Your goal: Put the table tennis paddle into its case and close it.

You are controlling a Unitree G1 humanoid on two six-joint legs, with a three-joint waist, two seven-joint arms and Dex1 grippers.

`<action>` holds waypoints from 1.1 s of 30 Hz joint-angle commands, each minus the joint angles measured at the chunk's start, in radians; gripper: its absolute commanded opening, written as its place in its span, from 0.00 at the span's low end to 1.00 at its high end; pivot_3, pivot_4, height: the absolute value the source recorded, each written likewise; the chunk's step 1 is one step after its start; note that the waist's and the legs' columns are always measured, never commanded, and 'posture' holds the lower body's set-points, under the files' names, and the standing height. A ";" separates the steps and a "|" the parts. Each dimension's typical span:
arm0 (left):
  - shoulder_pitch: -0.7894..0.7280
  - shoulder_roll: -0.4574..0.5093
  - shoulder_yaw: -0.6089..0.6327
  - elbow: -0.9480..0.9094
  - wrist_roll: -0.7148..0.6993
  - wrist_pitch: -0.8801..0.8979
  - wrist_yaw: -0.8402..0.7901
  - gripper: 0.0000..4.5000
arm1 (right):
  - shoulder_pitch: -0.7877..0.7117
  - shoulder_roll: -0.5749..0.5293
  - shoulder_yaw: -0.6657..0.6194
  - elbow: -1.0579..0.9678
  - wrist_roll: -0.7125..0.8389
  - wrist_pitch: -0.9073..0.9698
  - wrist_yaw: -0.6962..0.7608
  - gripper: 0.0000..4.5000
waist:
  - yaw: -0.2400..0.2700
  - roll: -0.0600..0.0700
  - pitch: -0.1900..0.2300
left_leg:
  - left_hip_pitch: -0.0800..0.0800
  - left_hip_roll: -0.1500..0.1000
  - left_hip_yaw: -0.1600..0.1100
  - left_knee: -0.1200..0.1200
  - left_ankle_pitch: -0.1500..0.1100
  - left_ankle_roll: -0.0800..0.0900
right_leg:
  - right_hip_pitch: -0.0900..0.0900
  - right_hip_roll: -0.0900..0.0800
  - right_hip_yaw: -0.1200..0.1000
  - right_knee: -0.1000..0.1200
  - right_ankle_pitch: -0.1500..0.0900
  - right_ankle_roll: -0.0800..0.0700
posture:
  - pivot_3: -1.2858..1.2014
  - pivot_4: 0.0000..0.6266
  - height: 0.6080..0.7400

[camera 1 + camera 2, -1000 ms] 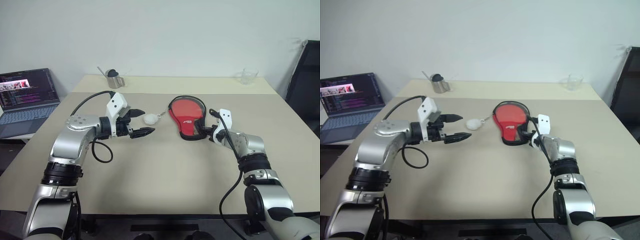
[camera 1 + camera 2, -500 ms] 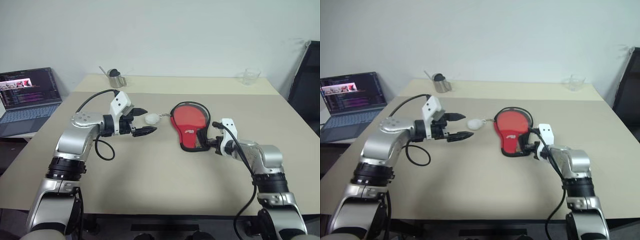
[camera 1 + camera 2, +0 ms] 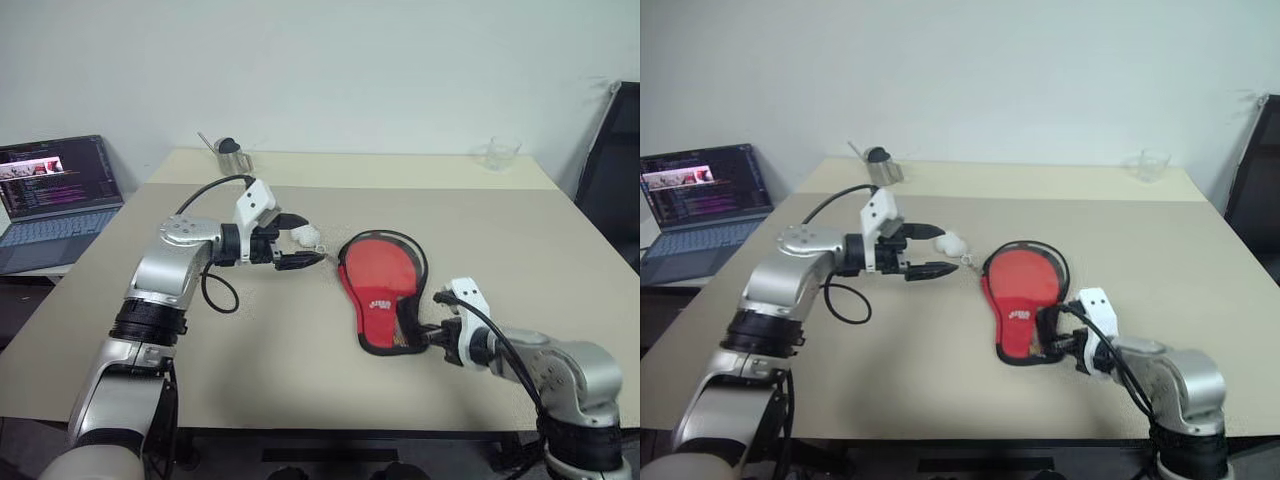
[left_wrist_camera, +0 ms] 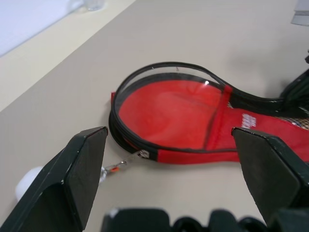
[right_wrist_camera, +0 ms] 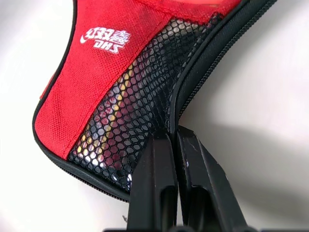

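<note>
Two black-fingered grippers are seen in the left eye view over a wide beige table (image 3: 300, 360). The red, paddle-shaped soft zip case (image 3: 378, 284) with black edging lies flat near the table's centre, its narrow end pointing to 5 o'clock. The right gripper (image 3: 428, 335) is pinched shut on that narrow end's edge. The left gripper (image 3: 304, 240), at 10 o'clock from the case, is held with jaws wide apart near the small white ball (image 3: 306, 236) chained to the case. An open grey laptop (image 3: 55, 200) is seen at 9 o'clock, a metal cup (image 3: 232, 157) at 11 o'clock and a clear glass (image 3: 497, 152) at 1 o'clock.

In the left wrist view, the case's round end is shown closed, red being visible through a clear window inside the black zip rim.

In the right wrist view, the fingertips (image 5: 166, 145) are pressed together on the black zip edge beside the black mesh pocket (image 5: 130, 130); white lettering "DHS" (image 5: 105, 39) under Chinese characters is read on the red fabric.
</note>
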 commanded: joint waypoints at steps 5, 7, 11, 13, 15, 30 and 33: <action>-0.064 -0.024 -0.008 0.045 0.016 -0.050 -0.026 1.00 | 0.102 0.029 -0.003 -0.125 0.069 0.068 0.002 0.00 | 0.000 0.000 0.000 | 0.000 0.000 -0.001 0.000 0.000 0.000 | 0.000 0.000 0.000 0.000 0.000 0.000 | 0.52 0.24 1.00; -0.070 -0.027 -0.008 0.053 0.018 -0.055 -0.031 1.00 | 0.116 0.028 -0.006 -0.139 0.080 0.068 -0.002 0.00 | 0.000 0.000 0.000 | 0.000 0.000 -0.001 0.000 0.000 0.000 | 0.000 0.000 -0.001 -0.001 0.000 0.000 | 0.52 0.24 1.00; -0.073 -0.031 -0.007 0.058 0.022 -0.059 -0.035 1.00 | 0.144 0.005 -0.012 -0.163 0.110 0.068 0.008 0.00 | 0.000 0.000 0.000 | 0.000 0.000 -0.001 0.000 0.000 0.000 | 0.000 0.000 0.000 -0.001 0.000 0.000 | 0.52 0.24 1.00; -0.071 -0.031 -0.006 0.057 0.023 -0.059 -0.036 1.00 | 0.162 -0.017 -0.014 -0.180 0.139 0.068 0.020 0.00 | 0.000 0.000 0.000 | 0.000 0.000 -0.001 0.000 0.000 0.000 | 0.000 0.000 -0.001 -0.001 0.000 0.000 | 0.52 0.24 1.00; -0.069 -0.030 -0.005 0.055 0.025 -0.059 -0.038 1.00 | 0.184 -0.041 -0.014 -0.199 0.171 0.068 0.033 0.00 | 0.000 0.000 0.000 | 0.000 0.000 -0.001 0.000 0.000 0.000 | 0.001 0.000 -0.001 -0.001 0.000 0.000 | 0.52 0.24 1.00; -0.074 -0.031 -0.008 0.062 0.036 -0.066 -0.048 1.00 | 0.251 -0.147 0.007 -0.259 0.319 0.068 0.053 0.00 | 0.000 -0.001 0.000 | 0.000 0.000 -0.001 0.000 0.000 0.000 | 0.001 0.000 -0.001 -0.002 0.000 0.000 | 0.52 0.24 1.00; -0.078 -0.032 -0.009 0.067 0.038 -0.069 -0.050 1.00 | 0.260 -0.153 0.011 -0.263 0.330 0.068 0.060 0.00 | 0.000 -0.001 0.000 | 0.000 0.000 -0.001 0.000 0.000 0.000 | 0.001 0.000 -0.001 -0.002 0.000 0.000 | 0.52 0.24 1.00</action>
